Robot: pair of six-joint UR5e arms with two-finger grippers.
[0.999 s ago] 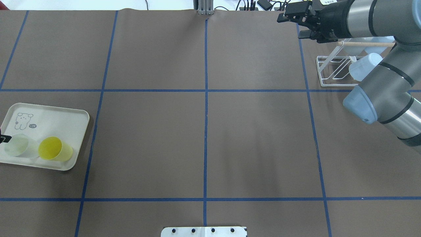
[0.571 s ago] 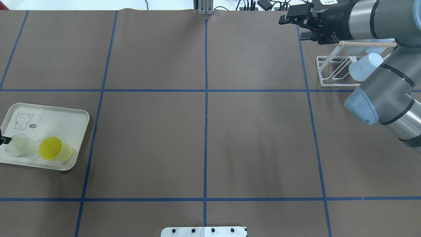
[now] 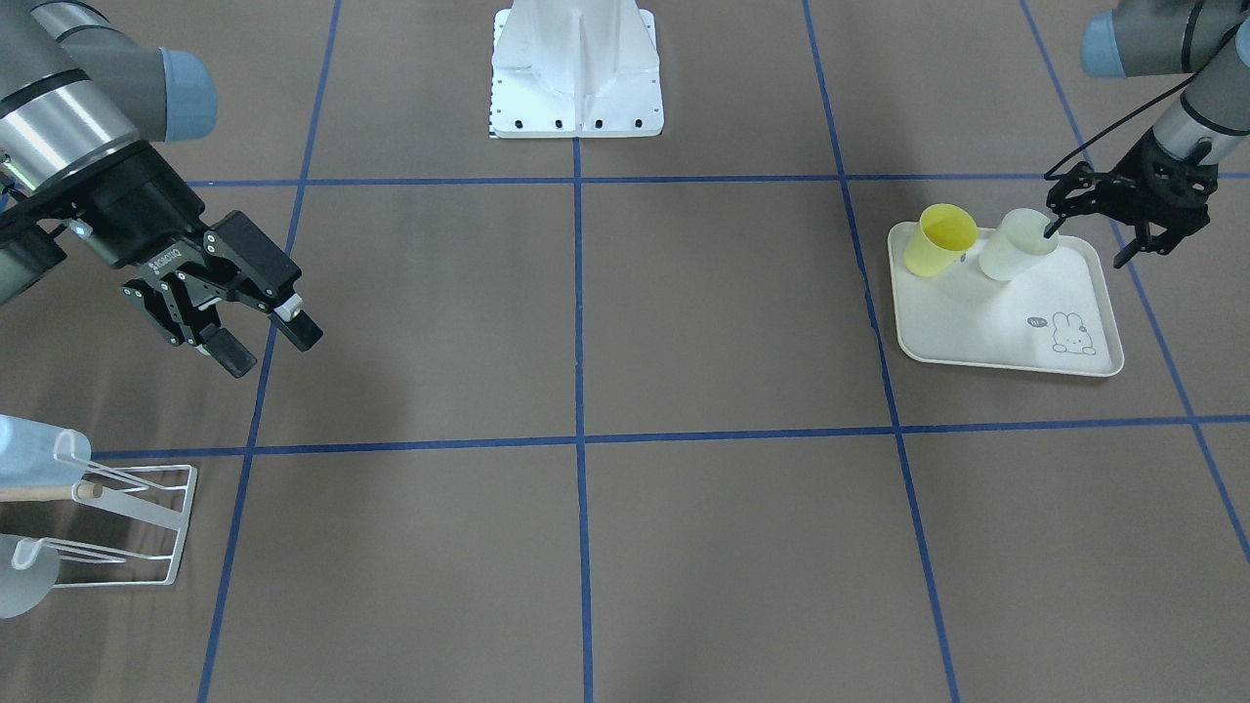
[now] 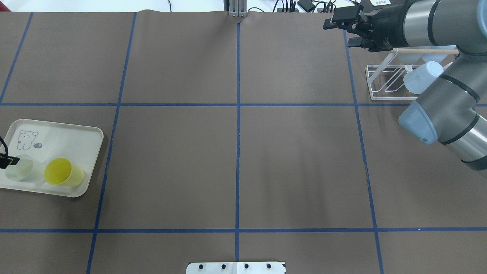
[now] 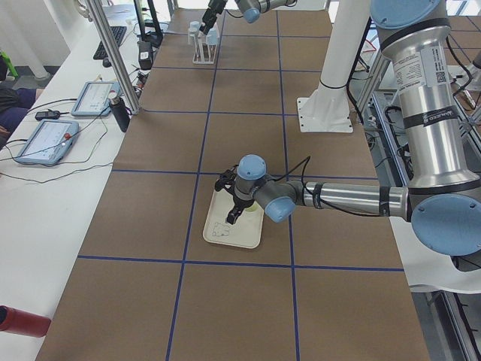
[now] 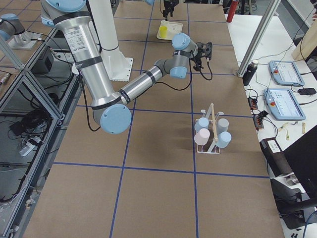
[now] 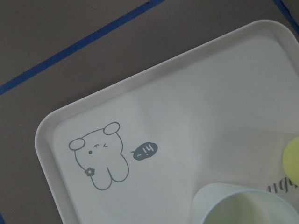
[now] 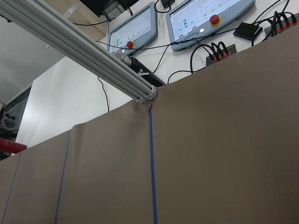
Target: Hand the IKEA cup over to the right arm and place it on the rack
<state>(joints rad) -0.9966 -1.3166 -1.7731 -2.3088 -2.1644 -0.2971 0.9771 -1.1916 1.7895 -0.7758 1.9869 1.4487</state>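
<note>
Your left gripper (image 3: 1086,244) has edged in on the pale cup (image 3: 1016,244) over the last second. In the overhead view its black fingertip (image 4: 8,161) now sits a touch further over the cup's rim. From across the table its jaws are spread, with 1 finger at or just inside the rim and the other out past the edge of the rabbit-print tray (image 3: 977,327), so nothing is gripped yet. I can't tell whether the inner finger touches the cup wall. The cup stands upright on the tray, just beside the yellow cup (image 3: 939,237), and it has not lifted.

Your right gripper (image 3: 269,349) has held still. It hangs with fingers apart and empty, near the white wire rack (image 4: 382,82), which already carries a pale blue cup (image 4: 420,78).

So you're at the pick: closing on the cup wall looks like the next move, with handover and racking both ahead. Watch the yellow neighbour as you close.
</note>
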